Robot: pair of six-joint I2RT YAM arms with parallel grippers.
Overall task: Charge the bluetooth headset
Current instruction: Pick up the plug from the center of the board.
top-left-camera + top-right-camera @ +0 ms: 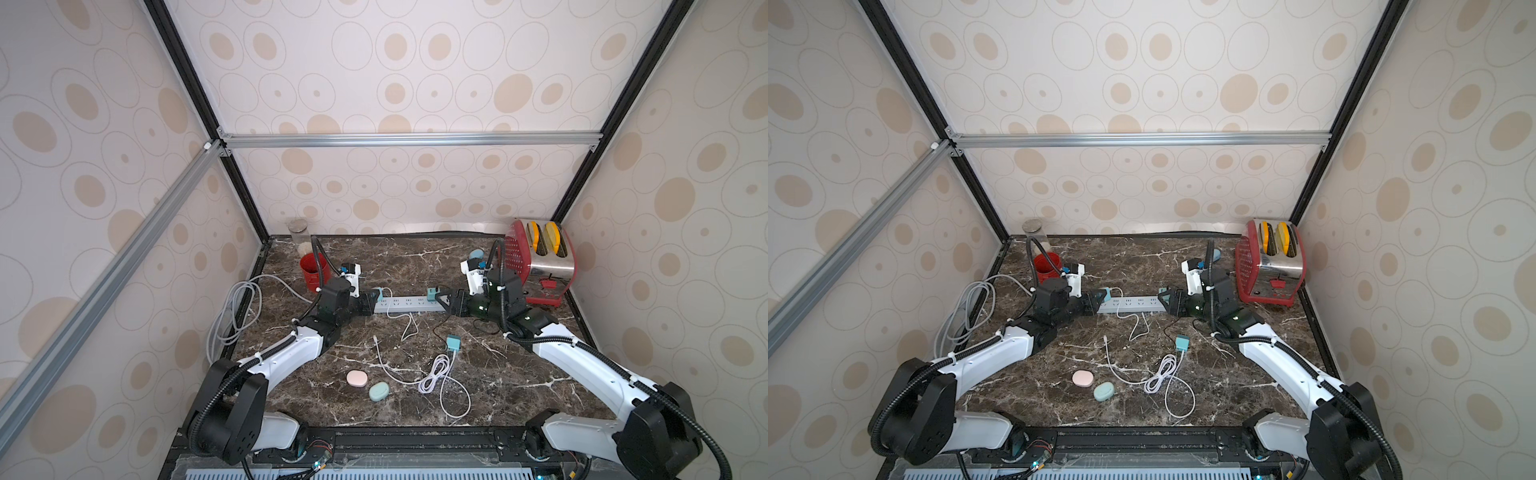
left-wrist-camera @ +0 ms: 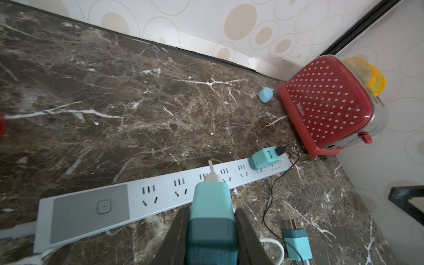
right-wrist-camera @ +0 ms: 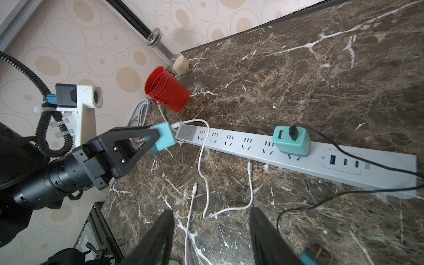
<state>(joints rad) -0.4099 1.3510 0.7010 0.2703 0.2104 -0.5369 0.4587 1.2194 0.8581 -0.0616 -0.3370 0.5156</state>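
Though between the left fingers (image 2: 177, 238), teal charger (image 2: 212, 213) partly off-frame.

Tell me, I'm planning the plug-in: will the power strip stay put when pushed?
Likely rigid: the power strip lies as one straight bar. Loose on smooth marble tabletop, it may slide or pivot. Its grey cord could drag slightly.

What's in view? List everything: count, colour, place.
power strip: 1, grey, table centre.
held adapter: 1, teal, at strip's switch end.
plugged adapter: 1, teal, on strip.
loose adapter: 1, teal, on table.
toaster: 1, red, far right corner.
cup: 1, red, far left.
jar: 1, clear, behind cup.
pink case: 1, pink, front.
mint case: 1, mint, beside it.
blue case: 1, blue, by toaster.
left pincer: 1, black, shut on held adapter.
right pincer: 1, black, open.
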